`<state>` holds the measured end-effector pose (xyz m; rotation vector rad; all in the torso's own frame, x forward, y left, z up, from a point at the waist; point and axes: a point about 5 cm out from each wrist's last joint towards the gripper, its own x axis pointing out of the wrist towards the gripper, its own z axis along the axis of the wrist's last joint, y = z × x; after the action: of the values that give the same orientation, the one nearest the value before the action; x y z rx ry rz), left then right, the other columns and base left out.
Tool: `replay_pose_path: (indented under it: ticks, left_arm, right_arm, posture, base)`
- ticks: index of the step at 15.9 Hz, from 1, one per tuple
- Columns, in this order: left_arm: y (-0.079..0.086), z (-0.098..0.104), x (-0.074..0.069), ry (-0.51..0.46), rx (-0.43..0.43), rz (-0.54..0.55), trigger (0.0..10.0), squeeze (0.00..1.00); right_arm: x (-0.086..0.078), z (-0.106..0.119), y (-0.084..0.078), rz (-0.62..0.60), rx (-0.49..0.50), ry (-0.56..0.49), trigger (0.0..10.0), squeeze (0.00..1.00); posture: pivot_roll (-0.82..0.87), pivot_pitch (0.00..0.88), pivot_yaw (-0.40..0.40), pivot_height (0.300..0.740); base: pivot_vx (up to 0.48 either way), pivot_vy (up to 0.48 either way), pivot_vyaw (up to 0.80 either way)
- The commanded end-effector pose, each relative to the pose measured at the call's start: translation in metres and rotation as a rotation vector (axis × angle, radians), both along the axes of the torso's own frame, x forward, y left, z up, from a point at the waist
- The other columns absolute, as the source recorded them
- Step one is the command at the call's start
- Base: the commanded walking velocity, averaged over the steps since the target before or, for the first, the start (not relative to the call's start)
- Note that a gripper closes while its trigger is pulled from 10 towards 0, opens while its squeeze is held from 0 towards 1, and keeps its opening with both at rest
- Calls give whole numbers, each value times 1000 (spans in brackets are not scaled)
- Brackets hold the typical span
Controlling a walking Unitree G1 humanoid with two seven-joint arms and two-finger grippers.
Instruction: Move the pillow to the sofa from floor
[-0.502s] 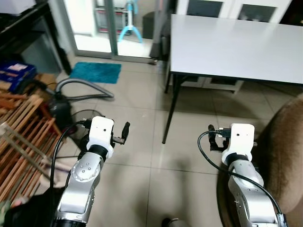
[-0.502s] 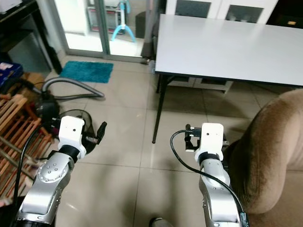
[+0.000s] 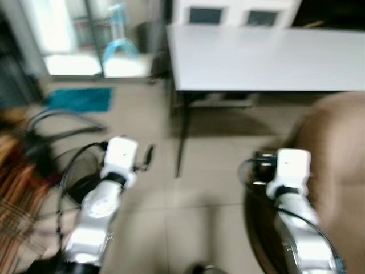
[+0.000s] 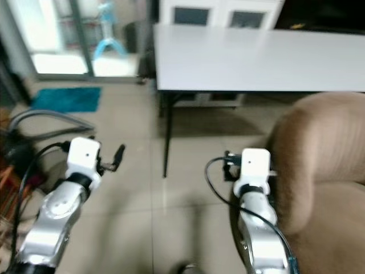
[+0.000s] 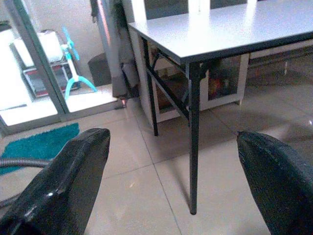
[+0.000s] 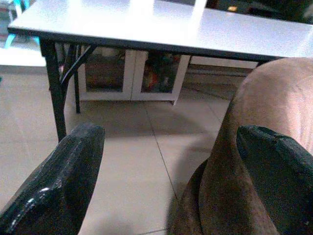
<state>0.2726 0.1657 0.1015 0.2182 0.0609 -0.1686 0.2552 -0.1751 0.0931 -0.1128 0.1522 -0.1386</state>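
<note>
brown upholstery, the sofa (image 4: 319,160), bulks up on my right side, its rounded arm just beside my right forearm, and that is the drop-off for this job, so having it close at hand makes sense. the head views are smeared, which i read as the rig being on the move, so small detail is unreliable right now. the pillow i'm meant to fetch from the floor i cannot find anywhere in these frames; the pale tiled floor (image 3: 199,228) ahead of me carries nothing that looks like it, so my guess is i'm at the searching or approach stage, with none of the carrying done. both arms are held up and forward at mid height, clear of the furniture, a sensible carry posture while walking. the left pincer (image 5: 171,196) has its two black fingers spread wide with nothing between them, looking toward the leg of the grey table (image 5: 234,24). the right pincer (image 6: 166,196) is likewise spread and empty, aimed between the table's underside and the sofa's side. off to my left lie a vacuum hose (image 4: 43,121) and a teal mat (image 3: 80,98), both well apart from the sofa.
</note>
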Motion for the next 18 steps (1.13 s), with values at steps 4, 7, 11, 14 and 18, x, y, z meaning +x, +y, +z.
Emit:
replay_pose_path:
  ticks: [4, 7, 11, 14, 18]
  left_arm:
    - [-5, 1, 3, -8, 0, -19, 10000, 0]
    - [-6, 3, 7, -15, -8, -27, 10000, 0]
    - [-12, 8, 9, -43, -42, -44, 10000, 0]
    - [-9, 6, 7, -40, -47, -14, 10000, 0]
    - [-5, 5, 5, -53, -43, 3, 10000, 0]
  right_arm:
    - [-2, 0, -7, -33, 3, 7, 10000, 0]
    - [-3, 0, -8, -44, 2, 7, 10000, 0]
    - [-3, 1, -10, -55, -16, 11, 10000, 0]
    - [-2, 2, -9, -38, -34, 14, 10000, 0]
    - [-2, 3, -7, -22, -48, 29, 10000, 0]
  posture:
    - [-50, 6, 20, 740]
    - [-56, 7, 33, 740]
    - [-60, 8, 33, 740]
    - [-58, 10, 19, 740]
    - [-57, 13, 6, 740]
  base:
    - [0, 0, -764]
    - [0, 0, -771]
    - [0, 0, -775]
    - [0, 0, -775]
    - [0, 0, -775]
